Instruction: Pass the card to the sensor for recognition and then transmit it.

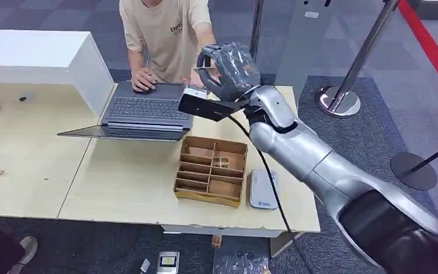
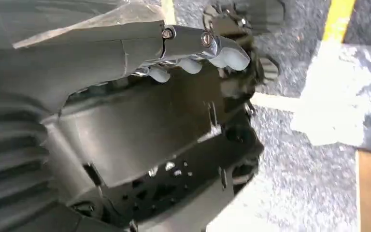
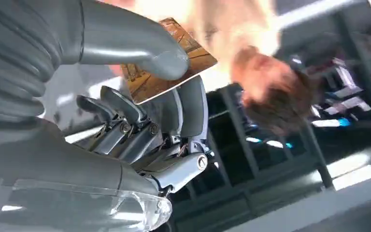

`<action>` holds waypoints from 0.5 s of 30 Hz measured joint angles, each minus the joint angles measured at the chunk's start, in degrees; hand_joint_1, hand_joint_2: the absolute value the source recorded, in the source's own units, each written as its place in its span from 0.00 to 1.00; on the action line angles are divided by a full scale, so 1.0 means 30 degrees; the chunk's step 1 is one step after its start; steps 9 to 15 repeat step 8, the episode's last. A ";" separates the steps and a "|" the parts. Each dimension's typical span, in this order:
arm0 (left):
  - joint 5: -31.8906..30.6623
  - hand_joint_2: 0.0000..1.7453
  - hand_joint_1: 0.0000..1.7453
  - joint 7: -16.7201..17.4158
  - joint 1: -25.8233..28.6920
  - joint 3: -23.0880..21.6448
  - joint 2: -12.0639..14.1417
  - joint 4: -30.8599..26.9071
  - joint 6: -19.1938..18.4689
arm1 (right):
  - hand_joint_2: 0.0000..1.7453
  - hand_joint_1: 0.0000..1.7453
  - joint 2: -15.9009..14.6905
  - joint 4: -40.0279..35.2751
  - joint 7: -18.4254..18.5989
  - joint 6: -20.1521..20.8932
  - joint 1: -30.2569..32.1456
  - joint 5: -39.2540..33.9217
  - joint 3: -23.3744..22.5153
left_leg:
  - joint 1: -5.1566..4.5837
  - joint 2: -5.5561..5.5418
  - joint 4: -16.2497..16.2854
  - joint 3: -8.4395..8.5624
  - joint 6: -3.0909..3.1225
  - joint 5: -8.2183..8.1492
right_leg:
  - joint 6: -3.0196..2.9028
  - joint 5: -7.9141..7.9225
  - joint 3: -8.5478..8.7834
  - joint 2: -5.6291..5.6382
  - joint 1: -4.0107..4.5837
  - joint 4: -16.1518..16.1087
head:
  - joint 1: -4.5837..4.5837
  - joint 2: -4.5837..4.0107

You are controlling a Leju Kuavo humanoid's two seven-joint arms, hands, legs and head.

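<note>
The right hand [image 1: 231,71] is raised over the far edge of the table [image 1: 125,182], grasping the card [image 3: 166,60] between thumb [image 3: 140,48] and fingers [image 3: 125,116]; the card is brown and gold, held up toward a person [image 1: 168,34] standing just beyond the table. The person's hand [image 1: 142,83] rests on an open laptop [image 1: 145,111], which lies immediately beside the raised hand, with a white box [image 1: 40,57] standing against it on the other side. A black cable [image 1: 268,177] hangs from the wrist and trails across the table's near right corner. Below the arm sits a brown cardboard organiser [image 1: 211,171], one of its visible compartments holding a small brown and gold item; touching range to its right lies a white sensor [image 1: 263,188], flat and close to the table edge. Right of the table, stanchion posts [image 1: 342,97] stand on the carpet with open floor between them. The left hand [image 2: 193,58] hangs beside the robot's body above the floor, fingers curled inward, grasping nothing.
</note>
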 joint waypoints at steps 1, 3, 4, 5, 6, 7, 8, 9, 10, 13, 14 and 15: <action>0.0044 1.00 0.00 -0.0053 -0.0030 -0.0015 -0.0037 0.0000 -0.0147 | 1.00 1.00 0.0190 0.0554 0.0416 0.0517 -0.0183 0.0860 0.0307 | -0.0001 -0.0003 0.0000 0.0002 -0.0001 0.0000 | 0.0000 0.0000 0.0000 0.0000 -0.0001 0.0000 | 0.0007 0.0000; 0.0220 1.00 0.00 -0.0206 -0.0071 -0.0044 -0.0073 0.0000 -0.0505 | 1.00 0.55 0.0526 0.1513 0.1031 0.1841 -0.0547 0.2162 0.0928 | -0.0001 -0.0001 0.0000 0.0009 -0.0001 0.0000 | 0.0000 0.0000 0.0001 0.0003 0.0000 0.0000 | 0.0000 0.0000; 0.0328 1.00 0.00 -0.0293 -0.0089 -0.0044 -0.0095 0.0000 -0.0716 | 1.00 0.06 0.0686 0.2019 0.1314 0.2652 -0.0657 0.2444 0.1232 | 0.0002 0.0001 0.0000 0.0011 -0.0001 0.0000 | 0.0000 0.0000 0.0003 0.0002 0.0001 -0.0002 | -0.0007 0.0000; 0.0423 1.00 0.00 -0.0351 -0.0092 -0.0044 -0.0124 0.0000 -0.0868 | 0.00 0.00 0.0802 0.2442 0.1466 0.2996 -0.0671 0.2451 0.1458 | 0.0002 0.0000 0.0000 0.0008 -0.0001 0.0001 | 0.0000 0.0000 0.0004 -0.0006 0.0002 -0.0002 | 0.0000 0.0000; 0.0519 1.00 0.00 -0.0359 -0.0077 -0.0044 -0.0132 0.0000 -0.1001 | 0.00 0.00 0.0883 0.2824 0.1620 0.3384 -0.0660 0.2356 0.1663 | 0.0001 -0.0001 0.0000 0.0004 -0.0002 0.0002 | 0.0000 0.0000 0.0001 -0.0010 0.0000 -0.0002 | 0.0000 0.0000; 0.0584 1.00 0.00 -0.0381 -0.0043 -0.0044 -0.0132 0.0000 -0.1117 | 0.00 0.00 0.0905 0.3115 0.1656 0.3617 -0.0637 0.2144 0.1787 | -0.0001 -0.0001 0.0000 -0.0004 -0.0002 0.0003 | 0.0000 0.0000 -0.0004 -0.0009 0.0000 -0.0001 | 0.0000 0.0000; 0.0679 1.00 0.00 -0.0395 -0.0001 -0.0044 -0.0139 0.0000 -0.1227 | 0.00 0.00 0.0956 0.3348 0.1634 0.3704 -0.0639 0.1860 0.1881 | -0.0001 0.0000 0.0000 0.0000 -0.0003 0.0003 | 0.0001 0.0001 -0.0004 -0.0002 -0.0001 -0.0001 | 0.0000 0.0000; 0.0679 1.00 0.00 -0.0395 -0.0001 -0.0044 -0.0139 0.0000 -0.1227 | 0.00 0.00 0.0956 0.3348 0.1634 0.3704 -0.0639 0.1860 0.1881 | -0.0001 0.0000 0.0000 0.0000 -0.0003 0.0003 | 0.0001 0.0001 -0.0004 -0.0002 -0.0001 -0.0001 | 0.0000 0.0000; 0.0679 1.00 0.00 -0.0395 -0.0001 -0.0044 -0.0139 0.0000 -0.1227 | 0.00 0.00 0.0956 0.3348 0.1634 0.3704 -0.0639 0.1860 0.1881 | -0.0001 0.0000 0.0000 0.0000 -0.0003 0.0003 | 0.0001 0.0001 -0.0004 -0.0002 -0.0001 -0.0001 | 0.0000 0.0000; 0.0679 1.00 0.00 -0.0395 -0.0001 -0.0044 -0.0139 0.0000 -0.1227 | 0.00 0.00 0.0956 0.3348 0.1634 0.3704 -0.0639 0.1860 0.1881 | -0.0001 0.0000 0.0000 0.0000 -0.0003 0.0003 | 0.0001 0.0001 -0.0004 -0.0002 -0.0001 -0.0001 | 0.0000 0.0000; 0.0679 1.00 0.00 -0.0395 -0.0001 -0.0044 -0.0139 0.0000 -0.1227 | 0.00 0.00 0.0956 0.3348 0.1634 0.3704 -0.0639 0.1860 0.1881 | -0.0001 0.0000 0.0000 0.0000 -0.0003 0.0003 | 0.0001 0.0001 -0.0004 -0.0002 -0.0001 -0.0001 | 0.0000 0.0000; 0.0679 1.00 0.00 -0.0395 -0.0001 -0.0044 -0.0139 0.0000 -0.1227 | 0.00 0.00 0.0956 0.3348 0.1634 0.3704 -0.0639 0.1860 0.1881 | -0.0001 0.0000 0.0000 0.0000 -0.0003 0.0003 | 0.0001 0.0001 -0.0004 -0.0002 -0.0001 -0.0001 | 0.0000 0.0000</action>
